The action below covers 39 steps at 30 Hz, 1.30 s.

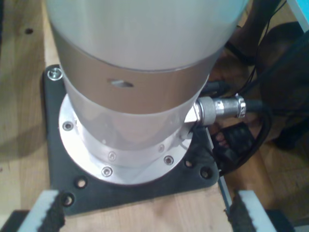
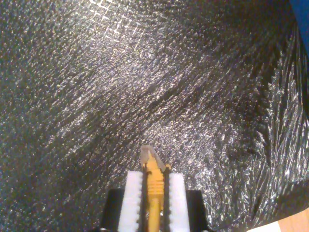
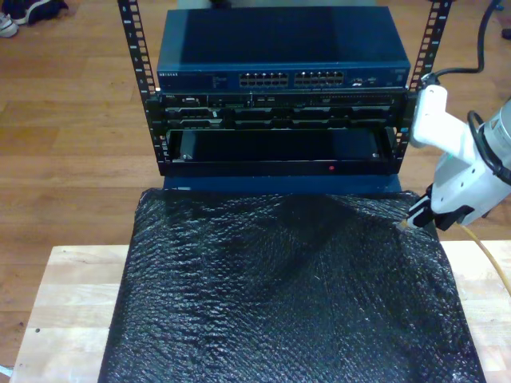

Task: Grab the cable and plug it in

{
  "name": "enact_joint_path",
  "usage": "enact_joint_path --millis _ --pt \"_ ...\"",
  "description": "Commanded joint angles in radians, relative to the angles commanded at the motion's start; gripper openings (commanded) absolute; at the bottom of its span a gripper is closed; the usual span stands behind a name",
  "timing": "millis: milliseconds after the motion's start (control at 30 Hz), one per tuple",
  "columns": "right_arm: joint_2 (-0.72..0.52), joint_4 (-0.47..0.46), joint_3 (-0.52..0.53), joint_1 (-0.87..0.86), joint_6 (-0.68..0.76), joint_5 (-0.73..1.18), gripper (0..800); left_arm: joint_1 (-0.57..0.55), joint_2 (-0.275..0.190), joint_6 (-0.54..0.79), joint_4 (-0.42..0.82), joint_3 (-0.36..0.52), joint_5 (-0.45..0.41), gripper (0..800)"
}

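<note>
Crinkled black bubble-wrap sheet (image 3: 287,295) covers most of the pale wooden worktop (image 3: 68,295), and behind it a black rack (image 3: 279,128) carries a dark blue network switch (image 3: 283,52) with rows of ports. My second gripper (image 2: 155,193) is clamped on the thin yellow-orange cable (image 2: 154,186) just behind its small clear plug (image 2: 148,155), above the sheet near the exterior view's right edge, the cable's far end cut off there. My first gripper (image 1: 145,212) has its jaws spread wide and empty before a silver arm base (image 1: 130,96) on a black mounting plate (image 1: 125,193).
</note>
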Motion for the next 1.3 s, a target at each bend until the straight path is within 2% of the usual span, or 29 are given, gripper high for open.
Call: enact_joint_path --millis 300,633,767,933,1133,1300 --pt "0.0 0.0 0.011 0.0 0.0 0.0 0 0.075 -0.011 0.08 0.002 0.029 -0.091 798" --pt "0.0 0.002 0.014 0.002 0.0 0.0 0 0.083 -0.011 0.1 0.002 0.035 -0.104 798" --pt "0.0 0.0 0.014 0.002 0.0 0.0 0 0.084 -0.025 0.124 0.002 0.051 -0.126 798" --pt "0.002 0.0 0.014 0.003 0.0 0.0 0 0.084 -0.035 0.143 -0.002 0.106 -0.207 798" --pt "0.002 0.0 0.014 0.003 0.0 0.0 0 0.101 -0.035 0.149 -0.003 0.112 -0.235 798" --pt "0.002 0.0 0.014 0.003 0.0 0.0 0 0.118 -0.035 0.15 -0.005 0.149 -0.301 798"
